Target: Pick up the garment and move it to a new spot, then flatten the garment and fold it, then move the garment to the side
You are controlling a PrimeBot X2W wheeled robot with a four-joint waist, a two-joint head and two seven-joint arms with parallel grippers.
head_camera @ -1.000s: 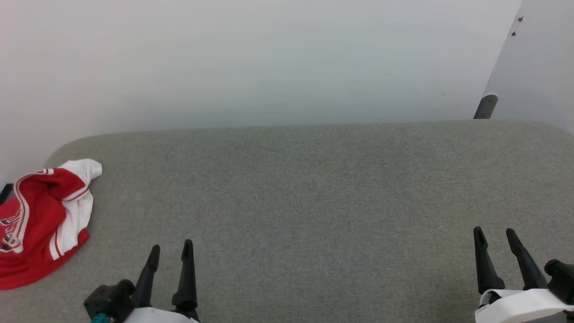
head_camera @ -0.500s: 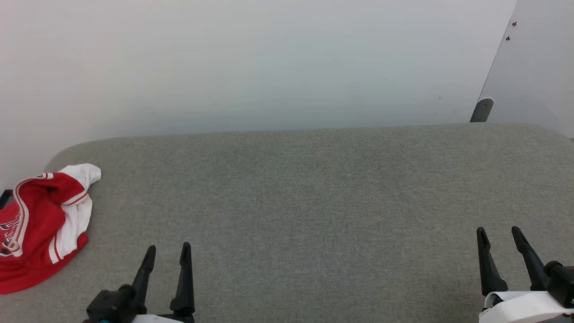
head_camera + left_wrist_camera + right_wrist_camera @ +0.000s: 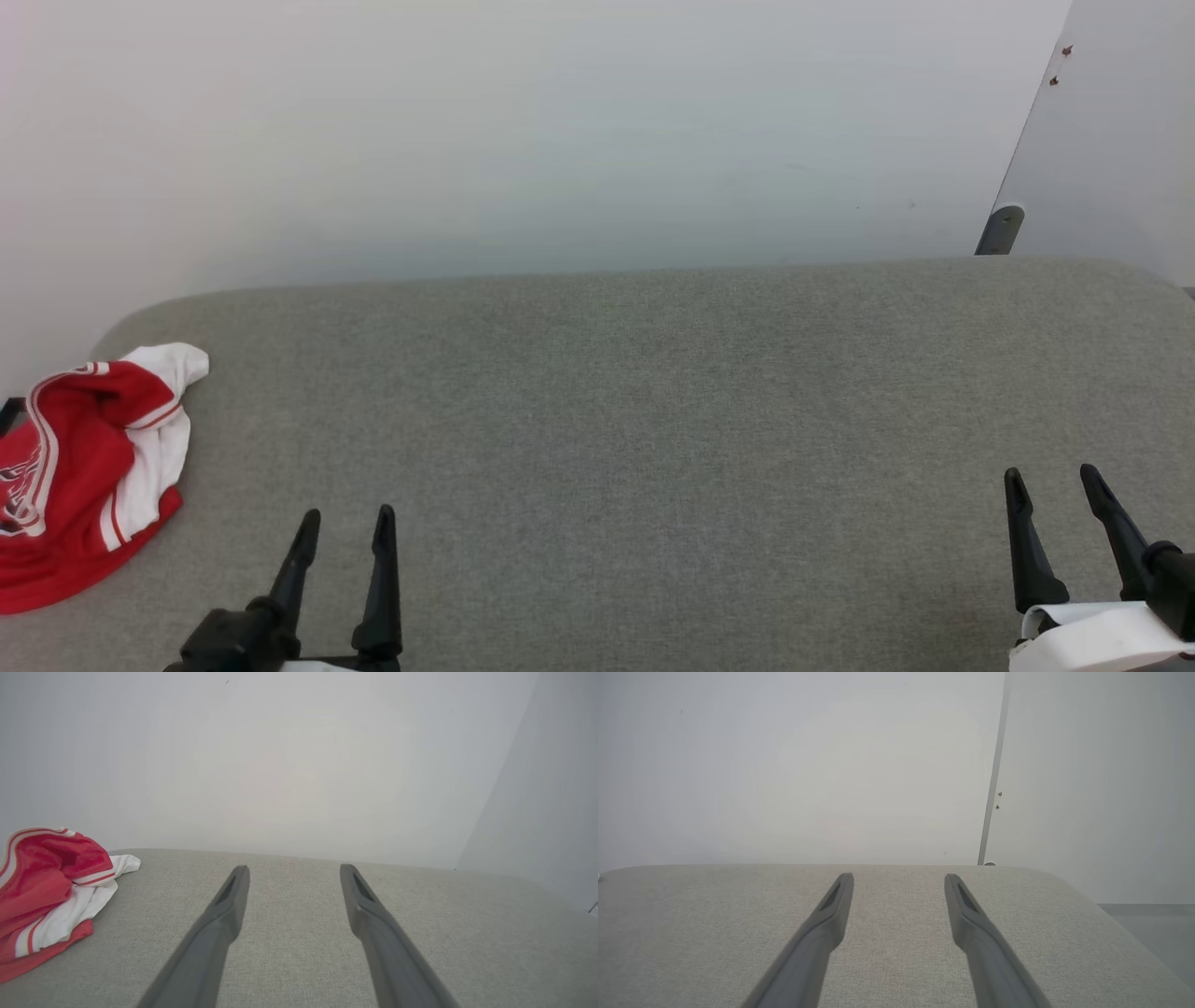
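Fingers (image 3: 380, 579) of both the left gripper (image 3: 347, 511) and the right gripper (image 3: 1049, 470) stood spread and empty over the near edge of the grey counter (image 3: 653, 420). The garment (image 3: 79, 467) lay crumpled at the counter's left end, apart from both. By my reckoning nothing was done yet: pickup, flattening, folding and setting aside all remained
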